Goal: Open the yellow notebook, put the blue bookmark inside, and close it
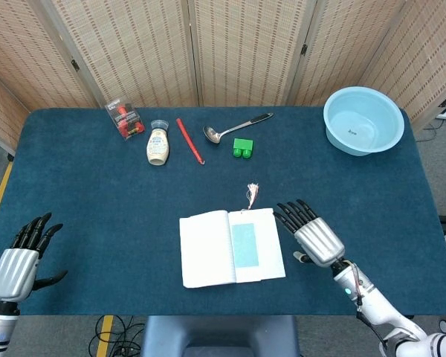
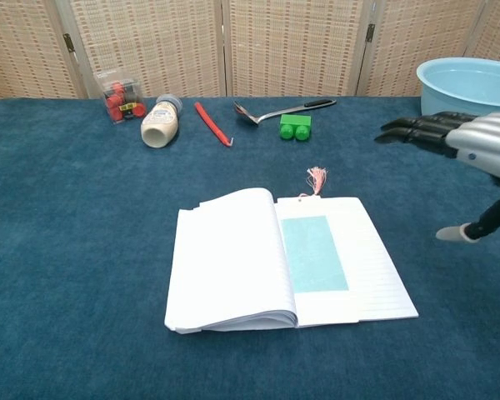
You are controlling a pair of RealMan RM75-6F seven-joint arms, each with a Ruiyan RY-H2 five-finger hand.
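Now the notebook (image 1: 232, 247) lies open and flat on the blue tablecloth (image 1: 97, 201), white pages up, near the front edge of the table, and the blue bookmark (image 1: 244, 245) sits on the right-hand page just beside the spine, its pink tassel (image 1: 252, 195) trailing off the top edge onto the cloth. The right hand (image 1: 312, 234) hovers just right of the book, fingers spread and holding nothing, not touching the paper. The left hand (image 1: 18, 260) waits well apart at the near left corner, also spread and empty.

What remains, by my reckoning, is the closing. This looks a light, floppy thing: thin paper, soft covers, the left stack already bowing up at the spine. The bookmark is a loose slip and could slide if the pages are flicked hard. The best hold is probably the outer edge of the thicker left block, fingertips slipped beneath and rolled over toward the right.

As for writing, the mayonnaise-style bottle (image 1: 158, 145) and the small clear box of red items (image 1: 124, 118) at the back carry labels, but nothing legible; a dark mark inside the light blue basin (image 1: 363, 120) is too small to read.
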